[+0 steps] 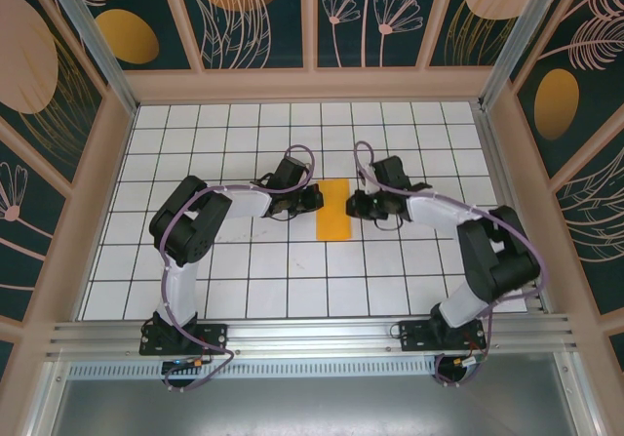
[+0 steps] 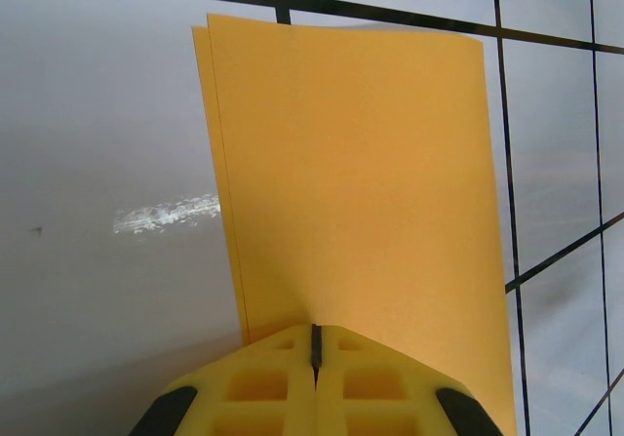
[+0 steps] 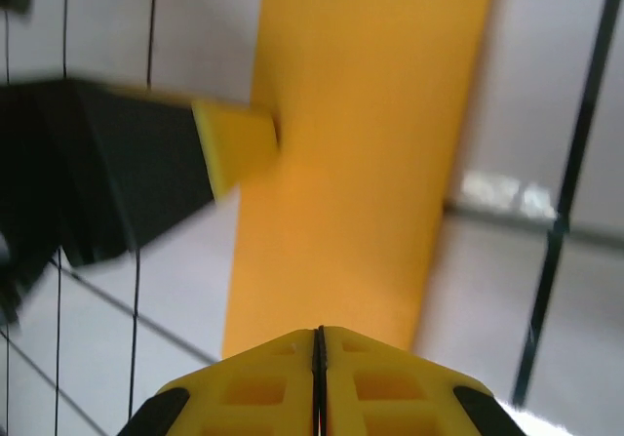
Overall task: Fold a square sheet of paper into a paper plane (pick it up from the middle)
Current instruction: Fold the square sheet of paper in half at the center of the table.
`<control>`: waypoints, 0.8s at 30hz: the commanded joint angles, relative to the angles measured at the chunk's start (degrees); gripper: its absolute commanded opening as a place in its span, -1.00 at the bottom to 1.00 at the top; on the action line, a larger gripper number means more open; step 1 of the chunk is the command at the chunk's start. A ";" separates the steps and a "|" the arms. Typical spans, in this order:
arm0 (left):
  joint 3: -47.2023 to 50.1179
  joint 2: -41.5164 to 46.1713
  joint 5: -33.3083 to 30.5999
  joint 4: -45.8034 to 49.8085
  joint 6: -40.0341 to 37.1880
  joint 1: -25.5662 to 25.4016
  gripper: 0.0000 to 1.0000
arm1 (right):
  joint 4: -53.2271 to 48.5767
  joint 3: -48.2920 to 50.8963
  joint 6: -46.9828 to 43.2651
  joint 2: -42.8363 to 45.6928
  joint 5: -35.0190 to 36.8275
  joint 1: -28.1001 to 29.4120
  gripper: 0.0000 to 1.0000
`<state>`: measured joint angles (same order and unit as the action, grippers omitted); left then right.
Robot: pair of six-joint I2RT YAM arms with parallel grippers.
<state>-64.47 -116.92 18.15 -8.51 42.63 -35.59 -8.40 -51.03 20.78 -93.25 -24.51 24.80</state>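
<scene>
Square sheet of paper [image 1: 333, 210], folded in half, lies mid-surface [image 1: 253, 285] between left end effector [image 1: 314, 200] and right end effector [image 1: 353, 204], both pressed together at its long edges; it looks thin, light, floppy and crease-prone, so pinch an edge gently.

- A white tabletop [image 1: 244, 280], ruled into squares by thin dark lines, lies evenly lit.
- Dark teal wall panels [image 1: 263, 46] with orange ovals and pale leaf outlines surround it.
- Pale wooden framing [image 1: 312, 85] borders the panels.
- A silver metal rail [image 1: 312, 334] runs along the near edge.
</scene>
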 commanded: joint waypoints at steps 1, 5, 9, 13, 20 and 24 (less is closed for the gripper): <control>2.42 -3.85 -5.78 10.33 -1.39 0.49 -0.96 | 2.65 -5.45 -1.17 -7.44 -0.07 -0.44 -0.81; 2.36 -3.40 -5.40 10.45 -1.57 0.44 -0.96 | 2.17 -12.67 -0.46 -15.04 0.70 -0.62 -0.84; 2.17 -2.62 -5.02 10.67 -2.41 0.49 -0.96 | -0.21 -17.83 -0.60 -19.64 3.40 -1.06 -0.86; 1.55 -1.83 -3.82 10.30 -3.26 0.47 -0.96 | -1.72 -17.59 -0.60 -20.18 6.39 -1.30 -0.86; 1.22 1.02 1.23 6.68 -3.00 0.48 -0.89 | -2.13 -10.50 3.22 -16.46 10.27 -1.22 -0.86; 2.74 3.67 3.31 3.42 -0.73 0.49 -0.83 | -1.64 -5.16 8.32 -11.39 12.58 -0.22 -0.86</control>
<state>-63.59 -115.63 19.92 -8.05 40.80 -35.53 -6.68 -59.90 24.75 -107.63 -17.23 24.34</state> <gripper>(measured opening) 0.083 0.074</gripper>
